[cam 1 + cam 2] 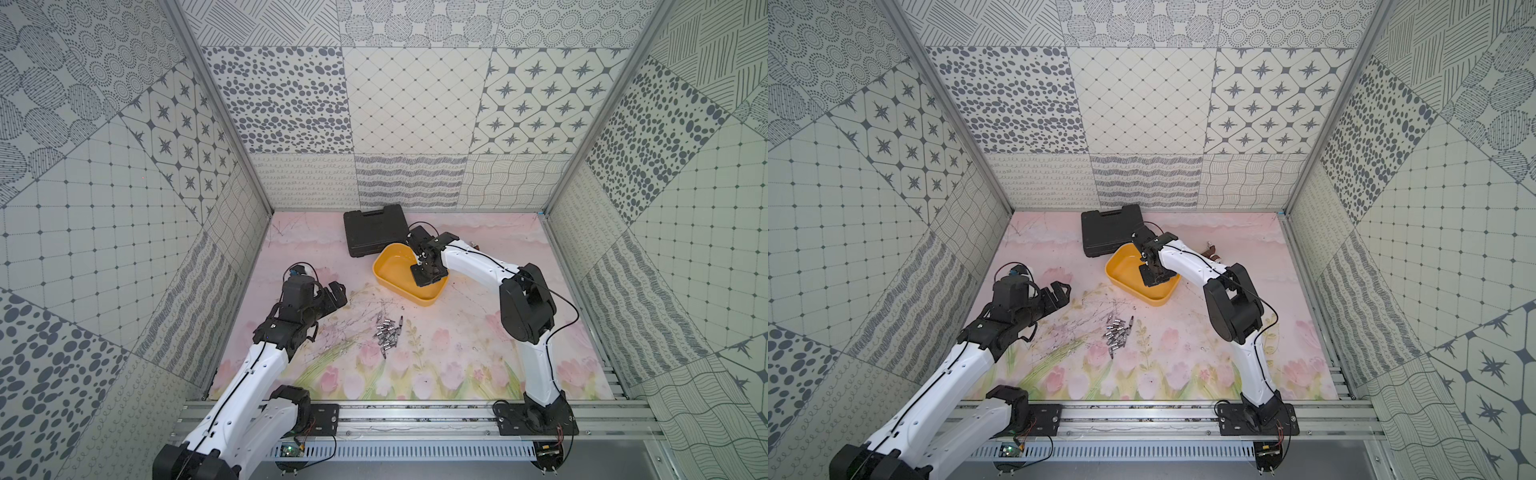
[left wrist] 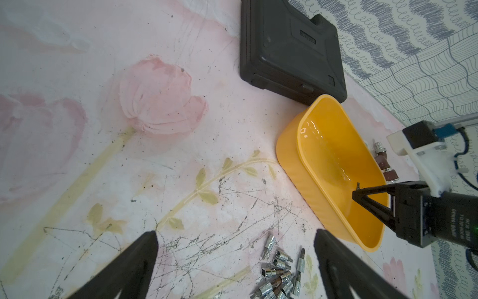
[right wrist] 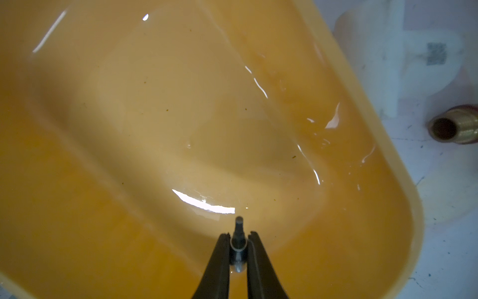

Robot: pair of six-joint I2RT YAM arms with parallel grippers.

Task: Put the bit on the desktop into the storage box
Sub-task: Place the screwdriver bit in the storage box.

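Lowered into the shallow yellow plastic storage box point(image 1: 390, 270) with rounded corners, toward its end nearer the robot: right gripper point(image 3: 238, 234), jaws clamped together on a small grey metal bit point(image 3: 238, 226), with the bit's tip poking past the fingertips above the glossy box floor. Impossible to tell whether bit and floor touch. Just behind the box, lying flat near the back wall: a black hard-shell plastic tool case point(image 1: 372, 230). Just beside the box on the right arm's side: a few brown and silver metal sockets point(image 2: 385, 165). On the pink floral tabletop point(image 1: 457, 353), in front of the box and apart from it: a loose heap of silver metal bits point(image 1: 388, 330). Hovering near that heap on the left arm's side: left gripper point(image 2: 236, 233), jaws spread wide, gripping nothing.
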